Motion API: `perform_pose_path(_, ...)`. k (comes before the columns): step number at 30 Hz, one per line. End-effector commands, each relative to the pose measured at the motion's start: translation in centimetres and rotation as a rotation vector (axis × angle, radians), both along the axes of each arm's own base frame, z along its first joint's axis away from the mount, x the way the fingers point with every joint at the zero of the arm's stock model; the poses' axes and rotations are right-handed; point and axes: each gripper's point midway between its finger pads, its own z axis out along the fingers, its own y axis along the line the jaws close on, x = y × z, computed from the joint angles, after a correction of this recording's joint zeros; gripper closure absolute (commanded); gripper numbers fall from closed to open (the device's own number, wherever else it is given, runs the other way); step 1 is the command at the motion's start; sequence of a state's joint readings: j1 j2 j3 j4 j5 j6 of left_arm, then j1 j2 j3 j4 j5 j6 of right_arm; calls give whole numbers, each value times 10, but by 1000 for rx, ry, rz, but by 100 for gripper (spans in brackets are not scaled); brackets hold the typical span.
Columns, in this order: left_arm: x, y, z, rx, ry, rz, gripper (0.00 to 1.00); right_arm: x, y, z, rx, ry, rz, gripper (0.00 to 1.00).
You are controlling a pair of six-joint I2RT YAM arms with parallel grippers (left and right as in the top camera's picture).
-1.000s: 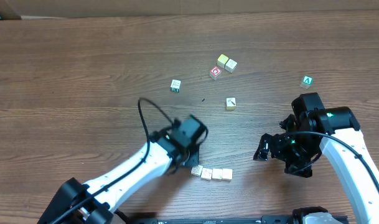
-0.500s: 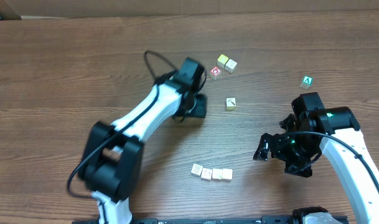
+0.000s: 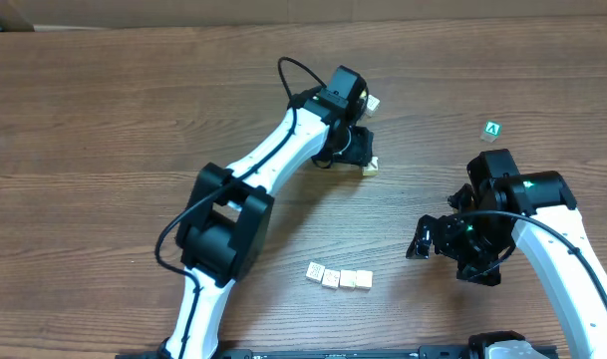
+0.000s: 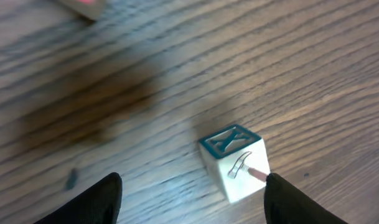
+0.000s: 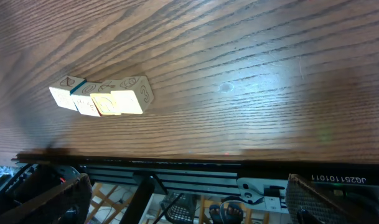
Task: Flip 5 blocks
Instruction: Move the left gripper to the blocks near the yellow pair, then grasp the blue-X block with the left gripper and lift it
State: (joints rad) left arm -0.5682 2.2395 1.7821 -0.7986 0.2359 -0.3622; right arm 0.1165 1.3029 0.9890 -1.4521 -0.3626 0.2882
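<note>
The left end effector [image 4: 194, 182] hangs just over the bench [image 3: 104, 120] with its two dark fingers [image 4: 99, 200] spread well apart and nothing in their grip. Between the fingers a hammer block [image 4: 236, 163] stands on the wood. It is much closer to the finger at the right of the wrist view than to the other, and whether that finger touches its lower corner cannot be told. The block's top face carries a small hammer drawing, and the side face turned toward the wrist camera shows a teal-framed letter. Beyond this end effector, at the far edge of the wrist view, a blurred pink-marked cube [image 4: 83, 5] lies on the bench. From overhead, a cream block [image 3: 372, 102] peeks out from just beside the left wrist, on the side away from the arm's base.

The right end effector [image 5: 186, 177] is held low near the front edge of the bench, its fingers as wide apart as they go and empty. Ahead of it and off toward the left arm's side, a row of four blocks [image 5: 102, 98] lies on the wood. They are pale, touch one another in a line, and have faint curved marks on their faces. This row is well apart from both end effectors. Farther out, past the right arm's elbow, a green "A" cube [image 3: 492, 130] sits alone on the bench.
</note>
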Motion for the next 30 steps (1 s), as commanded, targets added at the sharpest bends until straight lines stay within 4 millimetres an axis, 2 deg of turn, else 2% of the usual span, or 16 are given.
perform_pose_path(1, -6, -23, -6, -20, 6, -59, 35, 5, 1, 4, 8, -18, -6, 0)
perform_pose_path(8, -9, -41, -4, -41, -23, -79, 34, 5, 1, 4, 7, -15, -9, 0)
perform_pose_path(10, -9, -42, -4, -43, -24, -76, 38, 4, 1, 5, 7, -11, -8, 0)
perform_pose_path(15, -6, -39, -6, -26, -28, -52, 45, 3, 0, 5, 6, -6, -9, 0)
perform_pose_path(20, -5, -37, -6, -17, -31, -40, 59, 3, 0, 5, 6, -7, -8, 0)
perform_pose_path(26, -4, -34, -7, -1, -31, -19, 66, 2, 0, 5, 6, -3, -9, 0)
perform_pose_path(30, -5, -32, -8, 8, -27, -18, 66, 1, 0, 5, 5, 0, -9, 0)
